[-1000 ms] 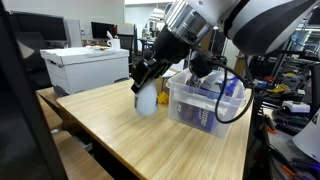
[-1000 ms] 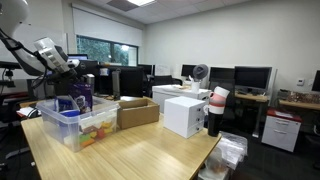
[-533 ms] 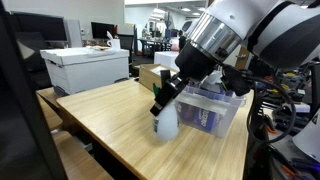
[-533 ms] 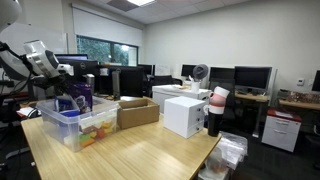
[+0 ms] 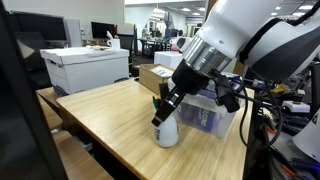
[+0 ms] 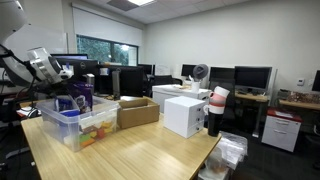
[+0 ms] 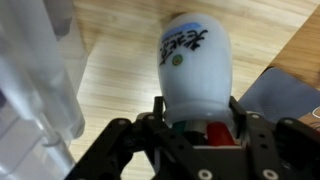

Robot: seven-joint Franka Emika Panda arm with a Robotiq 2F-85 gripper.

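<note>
In an exterior view, a white box point(image 5: 85, 66) sat on the worktop point(image 5: 110, 125), at ten o'clock of the gripper point(image 5: 163, 110). The gripper was clamped on the top of a white bottle point(image 5: 167, 131), which sat at its six o'clock. A clear bin point(image 5: 212, 118) stood just beside the bottle, at three o'clock.

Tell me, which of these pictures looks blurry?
Wrist view: white bottle soft, clear bin beside it smeared. In an exterior view the near arm looms oversized; in an exterior view the wooden table looks sharp, evenly lit.
</note>
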